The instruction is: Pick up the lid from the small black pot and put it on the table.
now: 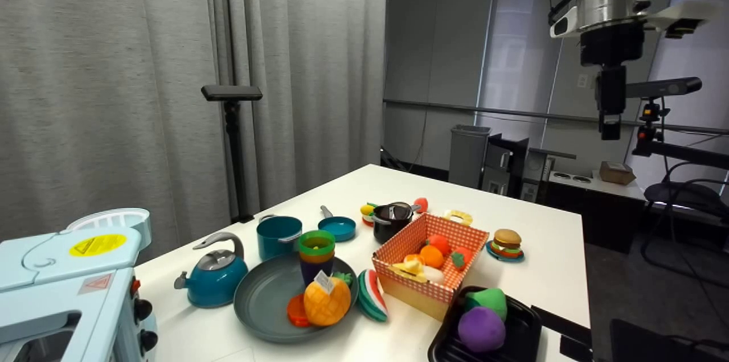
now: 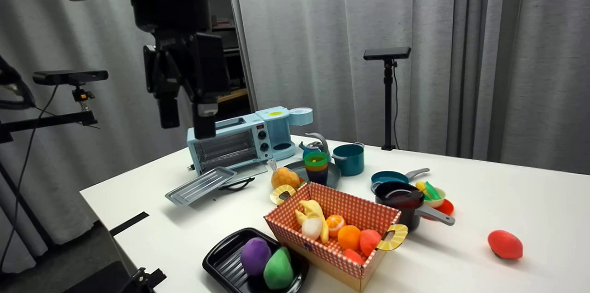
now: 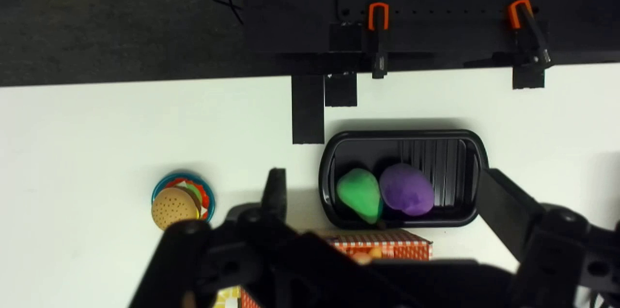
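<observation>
While 1 black 2-fingered gripper [image 2: 186, 122] hangs released and spread well above 1 large white-topped table [image 2: 544, 201], 1 small round dark lid [image 2: 404, 197] sits at the mouth of 1 small round grey-handled black pot [image 2: 411, 220]; whether level or tilted, cannot be told. Just beside the upright pot: 1 rectangular red-checked box [image 2: 318, 258] of toy fruit [image 2: 349, 237]. Near the box: 1 oblong grooved black tray [image 3: 443, 170].

Comes to one each of white table [image 2: 516, 205], small black pot [image 1: 386, 232], lid [image 2: 404, 198], teal kettle [image 1: 216, 279], two-handled teal pot [image 1: 275, 241], teal frying pan [image 1: 338, 229], dark grey plate [image 1: 270, 285], gingham basket [image 2: 318, 258], black tray [image 3: 448, 172], grey tray [image 2: 201, 186], toaster oven [image 2: 227, 146], hamburger [image 1: 506, 242], pineapple [image 1: 328, 302], watermelon slice [image 1: 372, 295]; two orange-tipped clamps [image 3: 379, 40].
</observation>
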Controlling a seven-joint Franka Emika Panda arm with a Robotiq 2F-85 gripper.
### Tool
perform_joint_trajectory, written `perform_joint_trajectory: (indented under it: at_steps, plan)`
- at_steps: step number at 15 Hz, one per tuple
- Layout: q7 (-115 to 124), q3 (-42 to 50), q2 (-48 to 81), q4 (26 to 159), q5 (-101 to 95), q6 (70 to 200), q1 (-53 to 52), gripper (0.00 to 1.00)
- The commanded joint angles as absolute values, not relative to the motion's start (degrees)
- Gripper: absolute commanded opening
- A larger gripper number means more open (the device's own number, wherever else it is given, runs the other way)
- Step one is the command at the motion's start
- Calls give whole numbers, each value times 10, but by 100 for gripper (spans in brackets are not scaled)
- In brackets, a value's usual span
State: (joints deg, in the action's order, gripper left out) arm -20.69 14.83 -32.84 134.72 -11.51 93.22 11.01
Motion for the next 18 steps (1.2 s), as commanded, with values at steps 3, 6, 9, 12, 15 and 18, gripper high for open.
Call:
perform_joint_trajectory:
  at_steps: [3, 6, 9, 12, 15, 18]
  plan:
    - [-202, 150, -229, 1281, -68, 957, 82, 100]
    - [-198, 141, -177, 1255, -64, 985, 78, 100]
    - [-189, 131, -124, 1226, -65, 1014, 76, 100]
    - [-170, 119, -78, 1201, -65, 1033, 77, 100]
    - [-137, 106, -59, 1184, -68, 1024, 80, 100]
    - [-155, 106, -70, 1209, -73, 1035, 83, 100]
